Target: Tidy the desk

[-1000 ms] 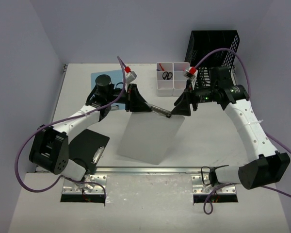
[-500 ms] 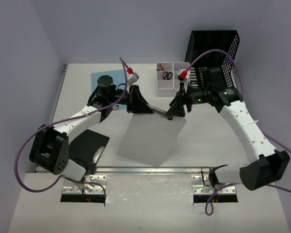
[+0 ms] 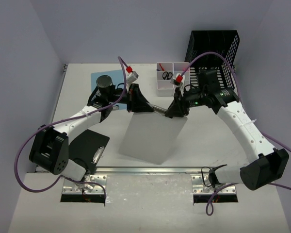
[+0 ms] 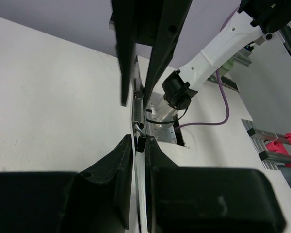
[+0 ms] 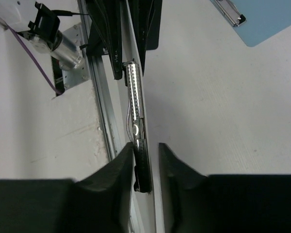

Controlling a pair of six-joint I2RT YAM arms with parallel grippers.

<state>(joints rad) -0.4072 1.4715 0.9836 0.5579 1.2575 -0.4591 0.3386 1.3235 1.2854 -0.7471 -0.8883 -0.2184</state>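
The right fingers point(image 3: 177, 109) have slid in along the top edge of the white board point(image 3: 150, 138) and narrowed around the end of its metal clip point(image 5: 135, 94). A second ago they stood wider and a little further out to the right. In the right wrist view one finger touches the clip's black end and a thin gap shows at the other, so they are not yet clenched on it.

The left fingers point(image 3: 144, 106) are clenched on the board's same edge, just as before, at the clip's other end. The board hangs tilted between the two sets of fingers, its top edge raised and its low edge towards the arm bases, a touch steeper than it was.

The surface point(image 3: 203, 145) spreads beneath both sets of fingers. A blue board point(image 3: 114, 76) lies behind the left fingers, and white bins point(image 3: 169, 80) and a black rack point(image 3: 213, 43) stand behind the right ones.

This looks like a handover, or the start of a two-arm carry. Once the right fingers bite, the board can probably go towards the rack.
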